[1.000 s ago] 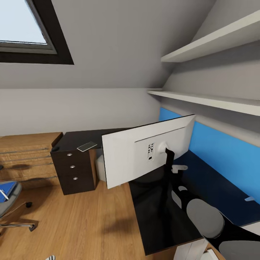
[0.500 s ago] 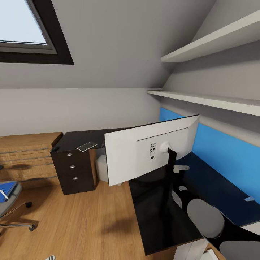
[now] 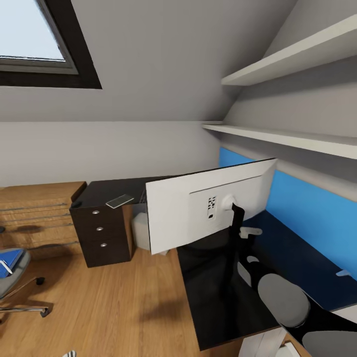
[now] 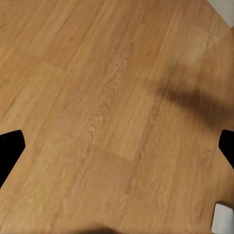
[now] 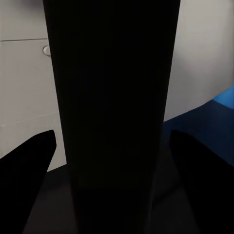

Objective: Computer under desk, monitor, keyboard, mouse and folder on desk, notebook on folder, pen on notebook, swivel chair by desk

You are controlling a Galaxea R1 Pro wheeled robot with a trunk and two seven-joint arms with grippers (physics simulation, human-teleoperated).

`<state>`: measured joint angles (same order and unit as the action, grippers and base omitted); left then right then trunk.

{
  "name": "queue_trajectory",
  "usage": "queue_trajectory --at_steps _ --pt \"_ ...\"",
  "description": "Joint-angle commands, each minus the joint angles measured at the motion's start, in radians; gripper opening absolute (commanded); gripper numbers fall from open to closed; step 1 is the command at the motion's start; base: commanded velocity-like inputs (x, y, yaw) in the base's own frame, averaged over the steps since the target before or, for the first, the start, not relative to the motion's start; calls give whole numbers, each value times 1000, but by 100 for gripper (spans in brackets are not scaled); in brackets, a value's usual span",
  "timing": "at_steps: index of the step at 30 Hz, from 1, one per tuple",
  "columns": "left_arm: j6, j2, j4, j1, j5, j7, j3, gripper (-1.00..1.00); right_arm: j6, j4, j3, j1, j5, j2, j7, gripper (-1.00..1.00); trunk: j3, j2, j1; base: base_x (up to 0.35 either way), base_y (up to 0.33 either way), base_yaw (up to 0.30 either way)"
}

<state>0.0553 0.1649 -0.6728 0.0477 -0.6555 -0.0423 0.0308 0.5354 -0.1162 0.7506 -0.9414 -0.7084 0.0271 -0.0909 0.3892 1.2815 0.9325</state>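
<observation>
Head view puts you in the bedroom (image 3: pixel 148 74), under a sloped grey ceiling with a dark-framed skylight (image 3: pixel 44 44), where the monitor (image 3: pixel 198 208) shows its pale back above the black desk (image 3: pixel 218 292), beside the blue wall panel (image 3: pixel 307 208). Your right gripper (image 5: pixel 112 146) has its fingers set either side of the monitor's black stand (image 5: pixel 112 97), though you cannot tell whether they clamp it; your left gripper (image 4: pixel 117 146) hangs spread apart over the light wood floor (image 4: pixel 97 97). At the desk's far end, the notebook (image 3: pixel 119 201) lies above the drawers (image 3: pixel 101 230), while the folder (image 3: pixel 10 258) rests on the swivel chair (image 3: pixel 15 287).
</observation>
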Motion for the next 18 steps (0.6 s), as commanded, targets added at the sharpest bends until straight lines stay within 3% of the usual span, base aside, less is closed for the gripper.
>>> queue_trajectory --at_steps 1,14,18 --pt "3 0 -1 1 -10 -4 -3 100 -6 20 29 3 -3 0 -7 -100 2 0 0 0 0 118" --pt "3 0 -1 1 -10 -4 -3 100 -6 29 29 3 -5 -1 -7 -100 13 0 0 0 0 215" --pt "2 0 -1 1 -10 -4 -3 100 -5 28 29 3 -5 -3 -7 -100 14 0 0 0 0 85"
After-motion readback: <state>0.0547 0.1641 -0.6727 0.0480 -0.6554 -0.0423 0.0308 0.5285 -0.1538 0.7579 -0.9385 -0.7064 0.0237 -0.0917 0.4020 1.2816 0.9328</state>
